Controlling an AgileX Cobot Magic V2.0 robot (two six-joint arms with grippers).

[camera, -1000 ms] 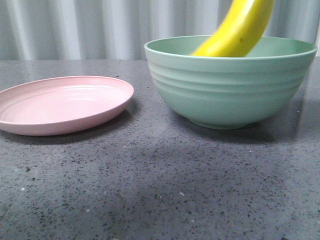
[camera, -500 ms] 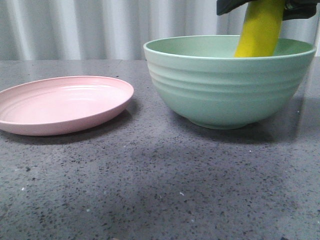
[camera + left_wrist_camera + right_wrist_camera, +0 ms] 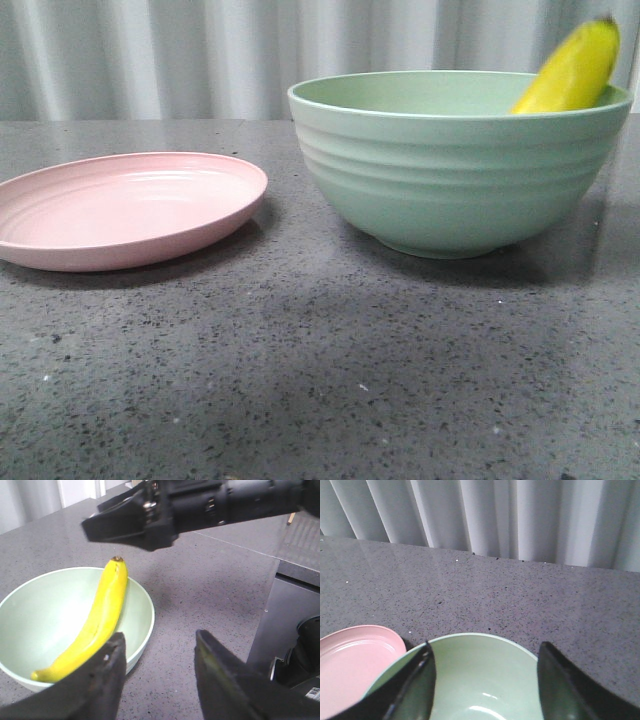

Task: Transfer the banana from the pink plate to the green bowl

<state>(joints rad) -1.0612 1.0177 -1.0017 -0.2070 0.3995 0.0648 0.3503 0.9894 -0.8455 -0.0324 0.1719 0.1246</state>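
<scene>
The yellow banana (image 3: 575, 70) lies in the green bowl (image 3: 455, 170), leaning on its right rim with the dark stem tip up. It touches no gripper. The pink plate (image 3: 130, 205) sits empty to the left of the bowl. Neither gripper shows in the front view. In the left wrist view the banana (image 3: 100, 620) stretches across the bowl (image 3: 30, 610); my left gripper (image 3: 160, 650) is open and empty beside the bowl. My right gripper (image 3: 485, 660) is open and empty above the bowl (image 3: 485, 685), with the plate (image 3: 350, 660) beside it. The banana is out of the right wrist view.
The grey speckled table (image 3: 320, 380) stretches in front of both dishes. A white pleated curtain (image 3: 150, 50) hangs behind. The right arm (image 3: 210, 505) shows black above the bowl in the left wrist view. A dark cabinet edge (image 3: 295, 605) stands beside the table.
The banana went from hanging over the bowl, to held upright in it by a gripper, to lying free against the right rim. The gripper has left the front view.
</scene>
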